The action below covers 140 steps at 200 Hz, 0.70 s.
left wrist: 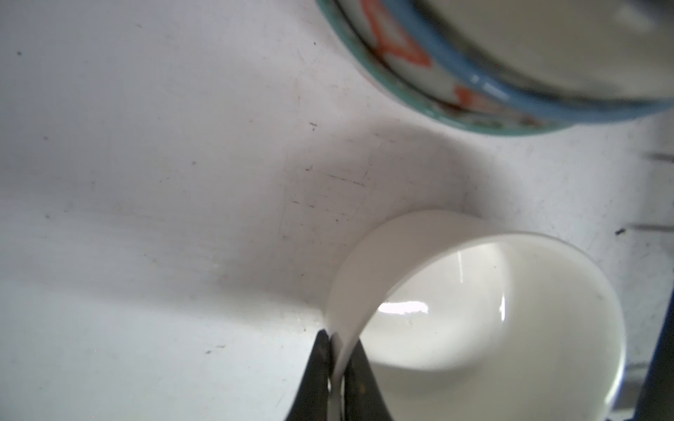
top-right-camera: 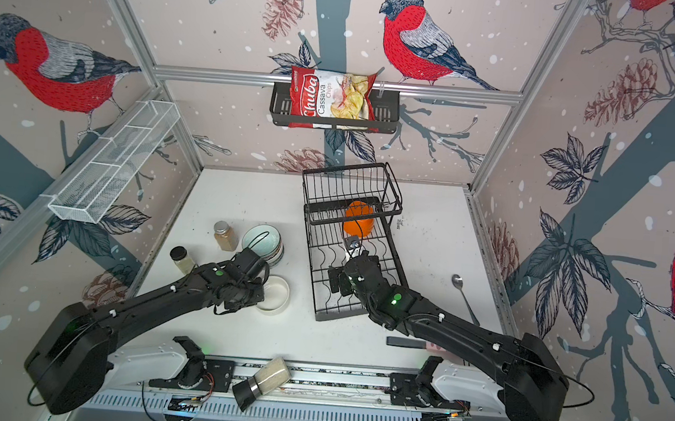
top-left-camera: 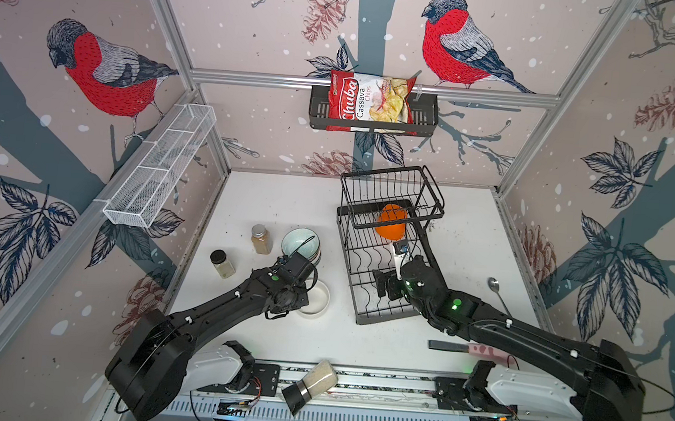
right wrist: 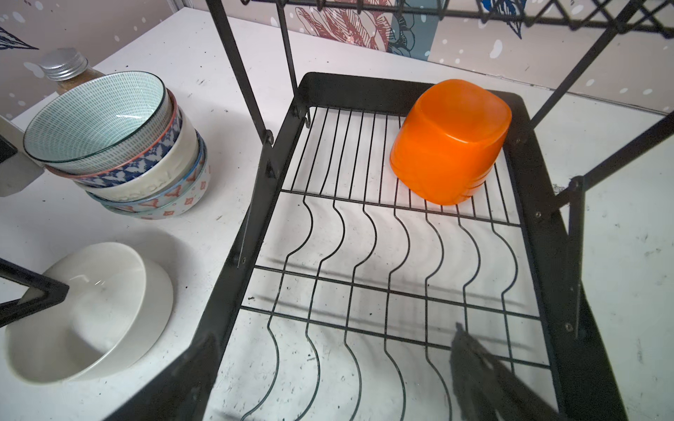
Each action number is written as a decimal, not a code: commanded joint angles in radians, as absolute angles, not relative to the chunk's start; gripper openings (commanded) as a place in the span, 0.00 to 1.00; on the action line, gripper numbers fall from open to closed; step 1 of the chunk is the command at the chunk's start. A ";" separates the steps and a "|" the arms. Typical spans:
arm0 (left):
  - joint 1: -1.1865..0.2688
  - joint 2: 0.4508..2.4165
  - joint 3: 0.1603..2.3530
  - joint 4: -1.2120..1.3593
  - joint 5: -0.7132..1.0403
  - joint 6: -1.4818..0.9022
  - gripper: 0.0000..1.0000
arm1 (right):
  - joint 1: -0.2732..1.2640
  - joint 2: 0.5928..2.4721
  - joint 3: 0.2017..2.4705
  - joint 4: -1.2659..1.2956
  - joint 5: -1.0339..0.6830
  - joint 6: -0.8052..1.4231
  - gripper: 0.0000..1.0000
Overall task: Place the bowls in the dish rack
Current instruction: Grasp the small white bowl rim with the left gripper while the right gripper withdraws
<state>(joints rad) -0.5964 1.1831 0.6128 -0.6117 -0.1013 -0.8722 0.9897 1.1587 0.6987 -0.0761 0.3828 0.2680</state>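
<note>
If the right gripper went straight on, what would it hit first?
Probably the wire floor of the dish rack, beneath the open right gripper and short of the orange bowl; depth is unclear.

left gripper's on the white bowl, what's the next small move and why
Probably lift straight up: the left gripper is shut on the white bowl, which rests on the table, and the dish rack has free wavy slots.
</note>
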 commanded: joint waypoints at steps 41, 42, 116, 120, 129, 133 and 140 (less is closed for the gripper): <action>-0.597 1.138 0.591 -0.618 -0.105 -0.865 0.00 | 0.990 1.190 0.723 -0.042 0.364 0.277 0.98; -0.597 1.137 0.590 -0.618 -0.105 -0.864 0.00 | 0.991 1.190 0.724 -0.043 0.363 0.276 0.98; -0.598 1.036 0.598 -0.590 -0.067 -0.817 0.00 | 0.991 1.213 0.759 -0.048 0.314 0.275 0.98; -0.598 1.030 0.598 -0.588 -0.063 -0.814 0.00 | 0.991 1.214 0.763 -0.051 0.308 0.276 0.98; -0.598 1.016 0.598 -0.579 -0.052 -0.808 0.00 | 0.989 1.218 0.771 -0.059 0.291 0.274 0.98; -0.597 1.010 0.597 -0.575 -0.046 -0.803 0.00 | 0.989 1.221 0.777 -0.064 0.283 0.275 0.98; -0.598 1.000 0.596 -0.568 -0.036 -0.798 0.00 | 0.985 1.225 0.784 -0.074 0.264 0.273 0.98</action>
